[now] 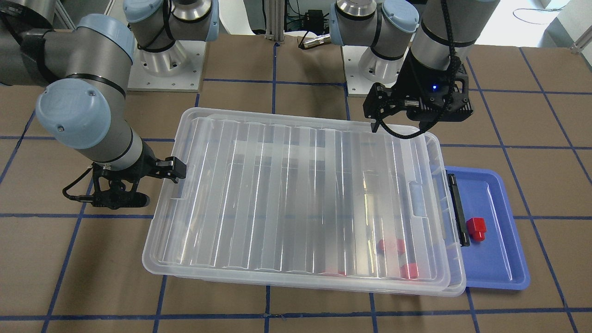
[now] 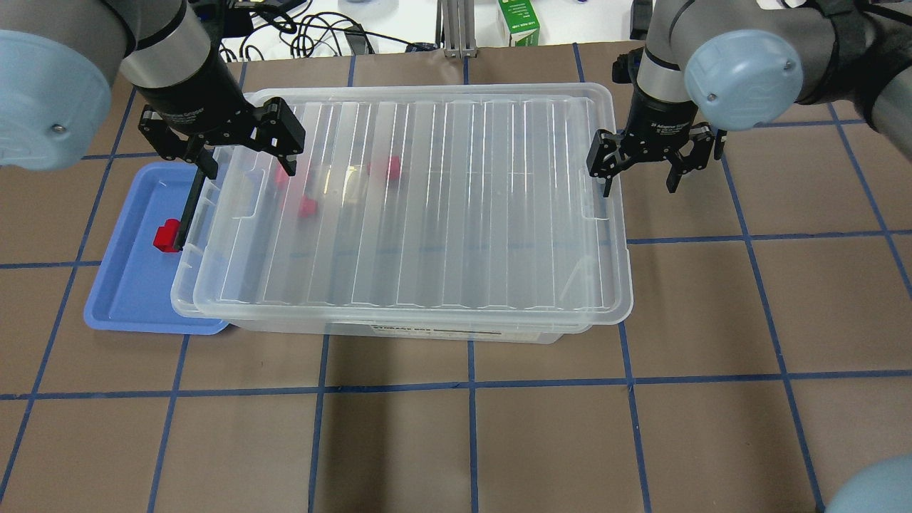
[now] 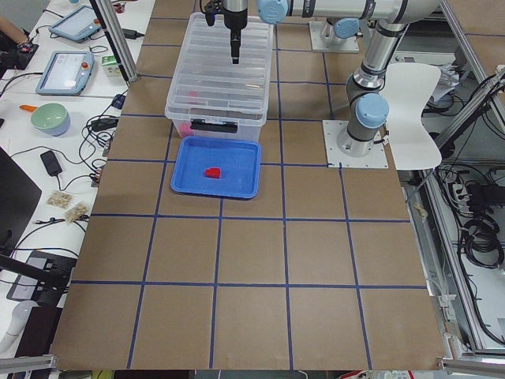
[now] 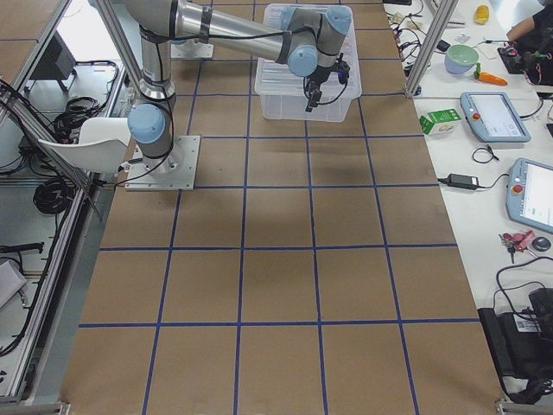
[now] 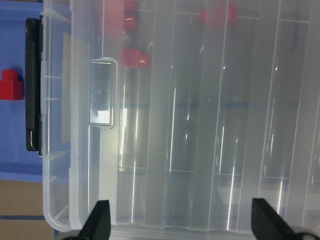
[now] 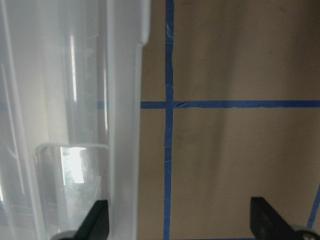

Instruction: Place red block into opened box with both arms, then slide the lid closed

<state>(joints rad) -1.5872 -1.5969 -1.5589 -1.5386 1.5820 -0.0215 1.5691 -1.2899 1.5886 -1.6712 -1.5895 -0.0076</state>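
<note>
Brown tabletop, gridded with blue tape. The box sits toward the tabletop's edge across from the robot bases, its long side parallel to that edge. The lid lies flat on the box and covers nearly all of it. At the black-bar end a narrow strip of box rim shows past the lid's edge. At the opposite short end only the lid's rim shows.

Blue tray at the box's black-bar end, on the robot's left, one edge tucked under the box. The red block lies on the tray floor, outside the box, just beside the black bar. More red blocks, at least three, show blurred through the lid. They are inside the box, toward the same end.

Left gripper hangs over the lid near the black-bar end, jaws spread wide, nothing between them. Its wrist view looks straight down on the lid's small recess.

Right gripper is at the opposite short end, jaws also wide and empty. One finger is over the lid's rim, the other over bare tabletop. In the front-facing view that finger sits right at the lid's edge. Whether it touches cannot be told.
</note>
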